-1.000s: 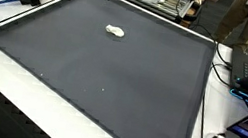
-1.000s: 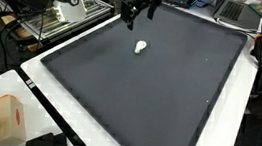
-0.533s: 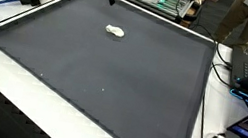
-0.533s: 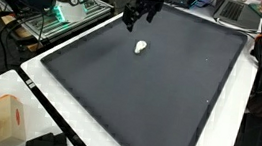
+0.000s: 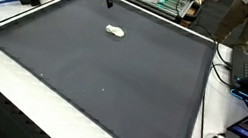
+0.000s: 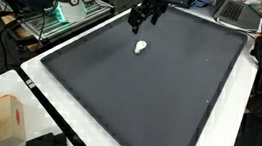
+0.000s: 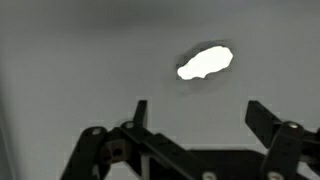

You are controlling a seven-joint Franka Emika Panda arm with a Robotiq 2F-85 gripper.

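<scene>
My black gripper (image 6: 143,19), jaws spread wide and empty, has drifted sideways above the dark grey mat (image 6: 148,95). It is now nearly lined up with the small white crumpled lump (image 7: 205,62), which lies untouched at twelve o'clock.

Even, bright indoor light, soft shadows; wrist view blurred, its white object (image 7: 205,63) overexposed

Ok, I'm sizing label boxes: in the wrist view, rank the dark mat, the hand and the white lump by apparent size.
1. dark mat, fills the frame.
2. hand, open, though closeness to the camera inflates it.
3. white lump, clearly smallest.
</scene>
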